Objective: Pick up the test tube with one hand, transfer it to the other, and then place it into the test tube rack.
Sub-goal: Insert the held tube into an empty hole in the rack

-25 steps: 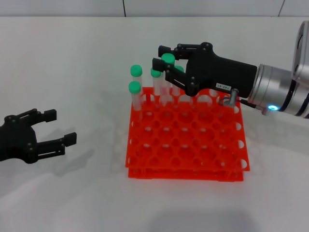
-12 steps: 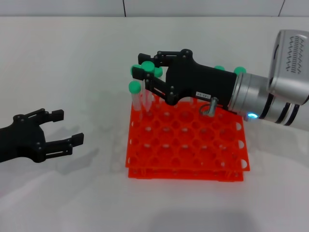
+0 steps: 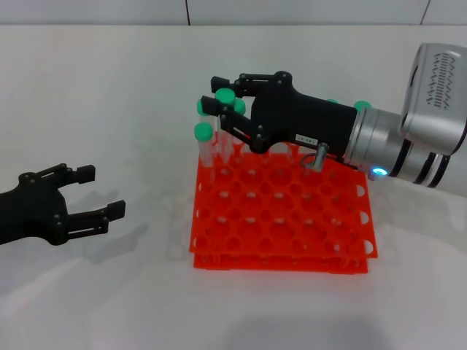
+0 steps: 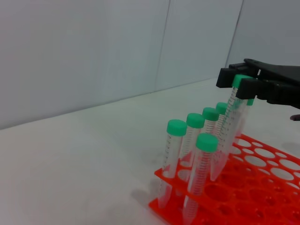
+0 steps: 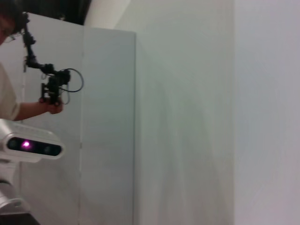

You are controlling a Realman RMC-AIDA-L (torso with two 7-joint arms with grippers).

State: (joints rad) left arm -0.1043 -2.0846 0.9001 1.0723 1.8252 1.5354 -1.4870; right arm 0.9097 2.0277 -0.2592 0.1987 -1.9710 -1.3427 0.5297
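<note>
The test tube (image 3: 225, 95), clear with a green cap, hangs tilted over the back left corner of the orange-red test tube rack (image 3: 277, 261). My right gripper (image 3: 215, 95), black with a small white label, is shut on it at the cap. In the left wrist view the test tube (image 4: 228, 122) leans between the right gripper's (image 4: 240, 83) fingers, and its lower end reaches down among the holes of the rack (image 4: 164, 206). My left gripper (image 3: 102, 191) rests open and empty over the table, well to the left of the rack.
Several other green-capped tubes (image 3: 203, 133) stand in the rack's back left holes, close beside the held one, and show in a row in the left wrist view (image 4: 176, 129). White table surrounds the rack. The right wrist view shows a wall, with a person and a camera device at the left.
My right gripper carried the tube leftward along the rack's back row to the left corner, then nearly stopped. The left gripper shifted slightly right and nearer.
</note>
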